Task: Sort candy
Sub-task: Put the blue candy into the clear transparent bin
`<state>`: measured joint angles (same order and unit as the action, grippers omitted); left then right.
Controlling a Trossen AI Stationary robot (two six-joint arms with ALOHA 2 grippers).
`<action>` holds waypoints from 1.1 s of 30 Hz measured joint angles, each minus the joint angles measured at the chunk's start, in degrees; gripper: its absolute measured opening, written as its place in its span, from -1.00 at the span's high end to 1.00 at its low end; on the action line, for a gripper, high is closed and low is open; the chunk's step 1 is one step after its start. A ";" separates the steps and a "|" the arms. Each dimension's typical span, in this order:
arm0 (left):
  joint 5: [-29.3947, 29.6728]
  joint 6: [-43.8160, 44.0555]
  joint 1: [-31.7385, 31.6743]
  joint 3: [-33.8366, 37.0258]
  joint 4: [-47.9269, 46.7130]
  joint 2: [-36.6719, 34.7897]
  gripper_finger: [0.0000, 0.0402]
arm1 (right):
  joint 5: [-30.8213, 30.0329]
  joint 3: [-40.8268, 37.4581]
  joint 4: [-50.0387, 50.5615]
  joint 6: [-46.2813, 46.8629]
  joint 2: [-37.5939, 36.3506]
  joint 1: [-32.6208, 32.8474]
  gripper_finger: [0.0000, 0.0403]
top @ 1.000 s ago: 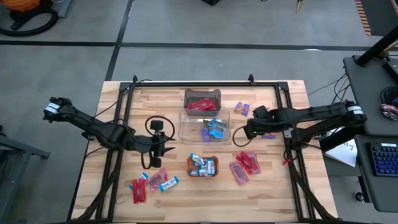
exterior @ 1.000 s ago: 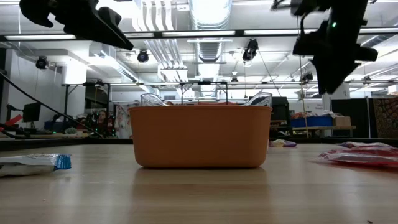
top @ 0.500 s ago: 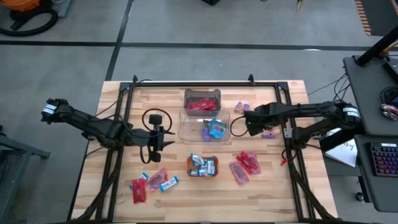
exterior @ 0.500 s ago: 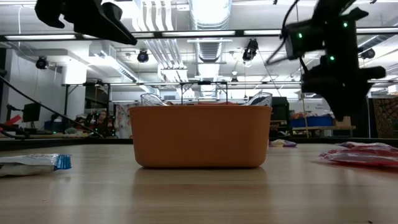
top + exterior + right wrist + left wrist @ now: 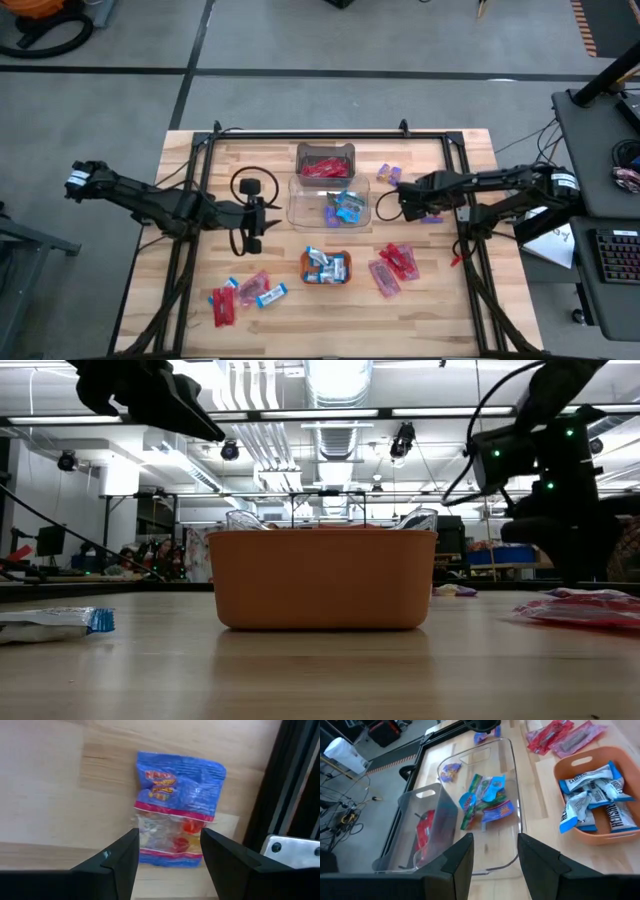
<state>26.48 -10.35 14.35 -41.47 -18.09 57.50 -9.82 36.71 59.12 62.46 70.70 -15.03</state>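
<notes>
The right gripper (image 5: 167, 862) hangs with its jaws wide, right over a blue candy bag (image 5: 177, 807) on the table. It seems ready to drop and pinch. The left gripper (image 5: 492, 857) waits open and empty near the clear bins (image 5: 485, 805).

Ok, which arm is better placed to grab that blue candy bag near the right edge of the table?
The right. Its open claw hangs directly over the blue candy bag; the left claw is across the table.
</notes>
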 joint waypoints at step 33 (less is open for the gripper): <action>-0.13 1.10 0.00 1.21 3.54 0.57 0.32 | -1.18 -8.58 -17.53 -3.30 -4.33 0.14 0.95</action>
<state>26.35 -9.25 14.35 -40.26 -14.54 58.07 -11.00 28.13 41.60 59.16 66.37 -14.89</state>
